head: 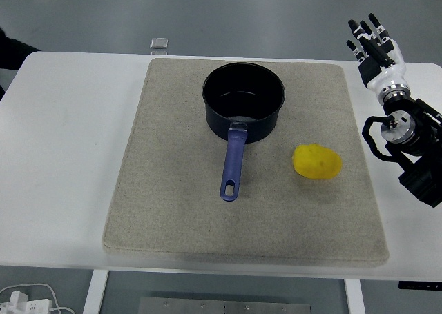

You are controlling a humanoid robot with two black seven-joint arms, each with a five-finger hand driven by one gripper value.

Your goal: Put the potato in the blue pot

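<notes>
A yellow potato (317, 161) lies on the grey mat (173, 190), to the right of the pot's handle. The blue pot (243, 100) stands at the mat's far middle, empty, its blue handle (233, 163) pointing toward me. My right hand (373, 43) is raised at the table's far right edge, fingers straight and spread, holding nothing, well away from the potato. My left arm is out of view.
The mat lies on a white table (62, 155). A small clear object (159, 43) sits at the table's far edge. A person's dark sleeve (10, 52) shows at the left edge. White cables (27, 299) lie on the floor at the bottom left.
</notes>
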